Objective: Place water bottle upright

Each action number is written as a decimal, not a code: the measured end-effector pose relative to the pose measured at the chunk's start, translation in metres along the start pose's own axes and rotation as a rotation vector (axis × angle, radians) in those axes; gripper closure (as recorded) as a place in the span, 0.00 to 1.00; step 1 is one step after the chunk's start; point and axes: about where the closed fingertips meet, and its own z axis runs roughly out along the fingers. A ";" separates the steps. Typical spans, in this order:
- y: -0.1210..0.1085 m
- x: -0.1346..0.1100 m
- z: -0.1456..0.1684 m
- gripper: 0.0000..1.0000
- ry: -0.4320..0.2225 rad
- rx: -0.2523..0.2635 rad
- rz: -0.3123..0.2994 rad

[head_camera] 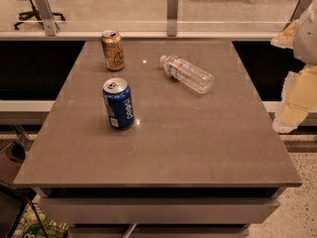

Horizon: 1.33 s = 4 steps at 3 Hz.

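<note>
The water bottle point(187, 74) lies on its side on the brown table point(198, 143), in the back right part. It is clear and ribbed, and its white cap points to the back left. My gripper point(287, 119) hangs at the right edge of the view, beside the table's right edge. It is well apart from the bottle, to its right and a little nearer. It holds nothing that I can see.
A blue Pepsi can point(119, 103) stands upright left of the middle. A gold can point(113, 50) stands upright at the back left. A glass railing with metal posts point(172, 10) runs behind the table. Dark gaps flank the table on both sides.
</note>
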 end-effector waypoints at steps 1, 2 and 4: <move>0.000 0.000 0.000 0.00 0.000 0.000 0.000; -0.013 0.000 -0.005 0.00 -0.030 0.029 0.046; -0.061 -0.017 -0.011 0.00 -0.099 0.002 0.174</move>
